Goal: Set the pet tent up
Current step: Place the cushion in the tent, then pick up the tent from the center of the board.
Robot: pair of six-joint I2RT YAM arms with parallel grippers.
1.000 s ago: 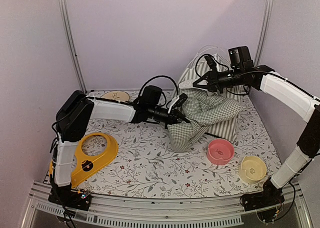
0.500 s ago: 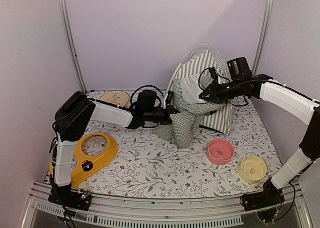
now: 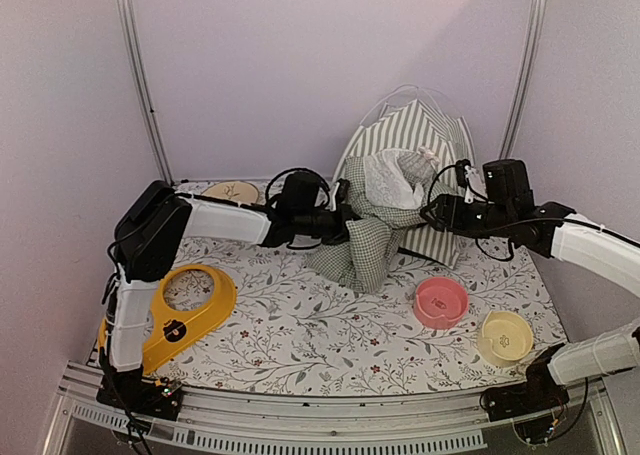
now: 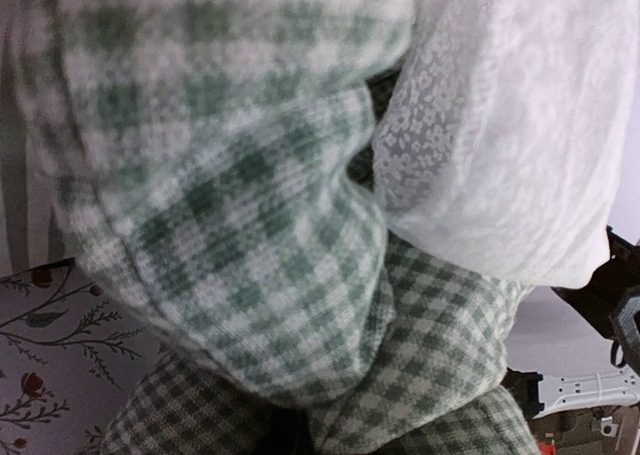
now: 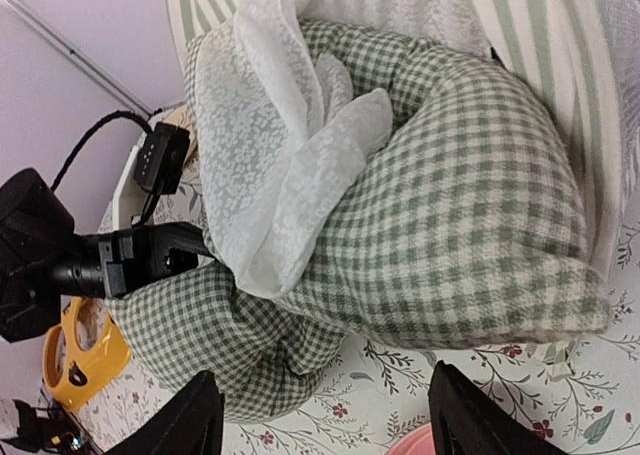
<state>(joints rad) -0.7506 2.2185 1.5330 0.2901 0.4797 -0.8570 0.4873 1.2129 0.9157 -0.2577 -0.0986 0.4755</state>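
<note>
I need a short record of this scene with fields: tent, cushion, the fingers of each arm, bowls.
tent: green-and-white striped fabric pet tent, standing at the back
cushion: green checked square cushion, bunched against the tent's front
left fingers: shut on the cushion
right fingers: open, holding nothing
bowls: pink round bowl and cream round bowl, near right

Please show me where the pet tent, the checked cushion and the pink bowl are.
pet tent [image 3: 408,132], top view, striped panel.
checked cushion [image 3: 365,255], top view, lower fold.
pink bowl [image 3: 421,300], top view, left rim.
</note>
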